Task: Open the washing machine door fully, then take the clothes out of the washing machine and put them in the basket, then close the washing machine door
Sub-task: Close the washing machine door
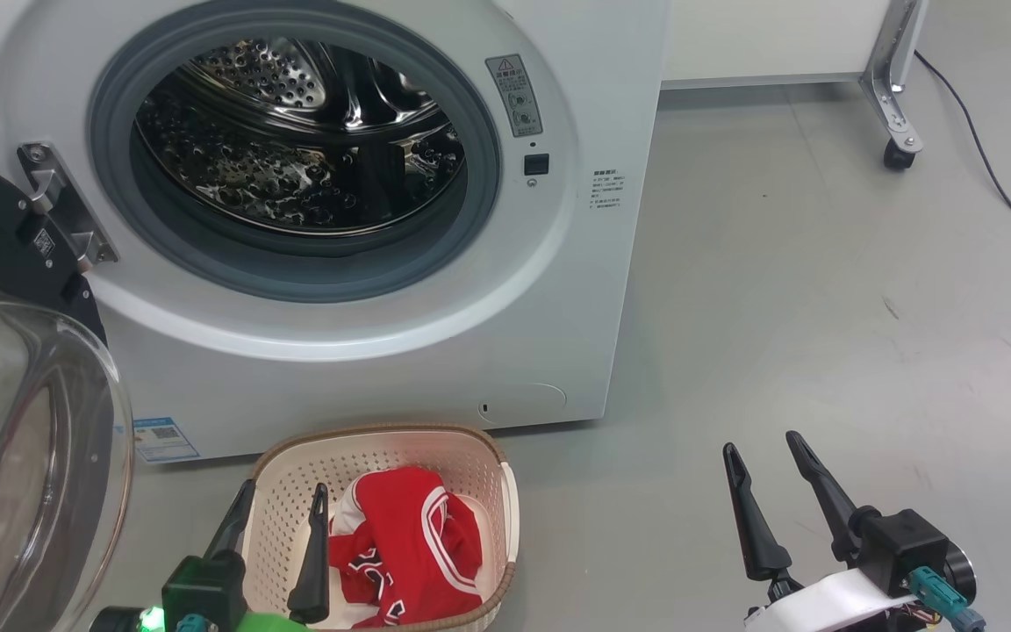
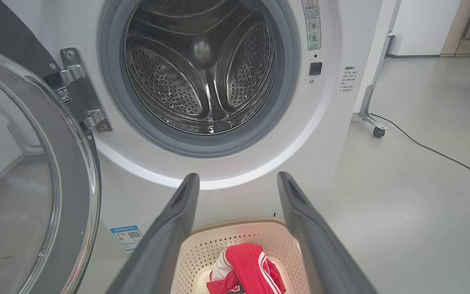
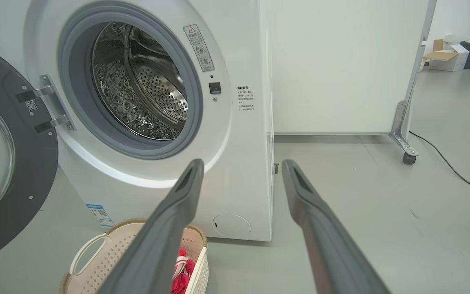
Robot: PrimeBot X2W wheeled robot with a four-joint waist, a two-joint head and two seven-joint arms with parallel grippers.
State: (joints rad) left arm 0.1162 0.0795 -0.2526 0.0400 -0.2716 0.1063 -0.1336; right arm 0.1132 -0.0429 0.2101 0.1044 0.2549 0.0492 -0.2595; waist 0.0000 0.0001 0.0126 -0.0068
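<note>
The white washing machine (image 1: 365,351) stands with its steel drum (image 1: 295,140) bare. Its round black-rimmed door (image 1: 23,421) with the bulging glass bowl hangs swung wide to the left. The red clothes (image 1: 409,549) with white trim lie in the cream basket (image 1: 505,491) on the floor before the machine. My left gripper (image 1: 284,496) hovers open over the basket's left part, left of the clothes and holding nothing. My right gripper (image 1: 764,448) is open over bare floor to the basket's right. From the left wrist, the clothes (image 2: 247,265) lie below the open fingers (image 2: 169,232).
A white panel on a metal leg with a castor (image 1: 899,154) stands at the back right. A black cable (image 1: 997,175) runs across the grey floor there. A blue label sticker (image 1: 163,439) sits low on the machine's front.
</note>
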